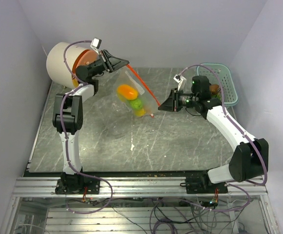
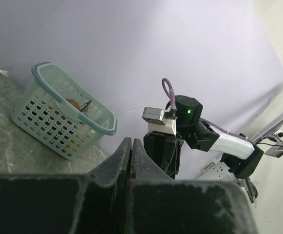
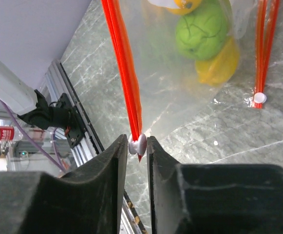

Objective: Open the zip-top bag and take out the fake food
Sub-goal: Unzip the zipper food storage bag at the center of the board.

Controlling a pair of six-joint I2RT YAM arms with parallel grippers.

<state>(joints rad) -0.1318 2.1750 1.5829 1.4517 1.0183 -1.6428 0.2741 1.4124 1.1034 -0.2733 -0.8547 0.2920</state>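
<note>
- The zip-top bag [image 1: 131,85] hangs in the air over the back middle of the counter [image 1: 180,146]. It is strung between the two arms, with its red-orange zip strip [image 3: 124,63] slanting from one gripper to the other.
- From overhead, the left gripper [image 1: 123,62] has its fingers together on the bag's upper corner. Its own camera shows the fingers pressed flat, and no plastic is visible between them there.
- The right gripper [image 3: 137,145] is clamped on the small white slider [image 3: 138,143] at the strip's lower end.
- The fake food [image 1: 133,100] is bunched in the sagging belly of the bag: an orange piece, a green one, and a yellow one lowest.
- We judge the bag to be thin, limp and slippery, with film that would slip or tear under a hard pinch. The stiffer strip and the slider are the sound places to hold it.
- The food pieces look light, hard and roundish, so we expect them to tumble out once the mouth gapes.
- The counter is flat and hard with a grey-green stone pattern, and dropped pieces could roll on it.
- Pale walls close in on three sides.
- A teal basket [image 1: 229,92] stands at the back right, just behind the right gripper.
- A large white cylinder [image 1: 58,61] sits at the back left, behind the left arm.
</note>
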